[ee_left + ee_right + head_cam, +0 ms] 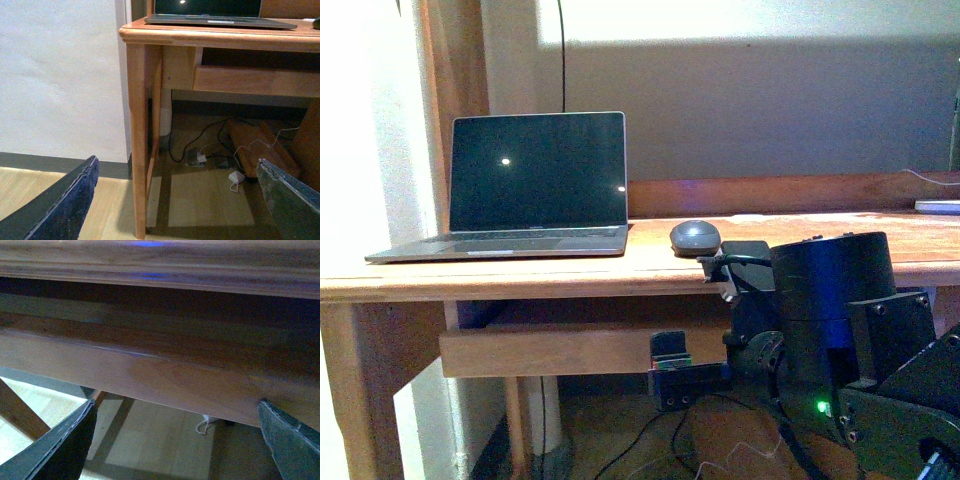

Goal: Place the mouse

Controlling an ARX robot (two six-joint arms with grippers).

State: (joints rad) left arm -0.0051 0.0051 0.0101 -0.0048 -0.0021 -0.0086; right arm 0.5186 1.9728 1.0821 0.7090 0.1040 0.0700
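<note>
Mouse (695, 238) sits on the bench (520, 272), beside the laptop (525, 190).
Both arms' fingers (60, 205) hang spread, empty, low; the right should rise clear of the edge.

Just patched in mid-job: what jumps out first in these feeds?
The open laptop with its dark screen stands on the left part of the wooden desk, and the small grey mouse sits on the desktop just to its right. In the front view, the robot's right arm looms large and dark in front of the desk's front edge. Both wrist views show open grippers holding nothing, under desk height.
</note>
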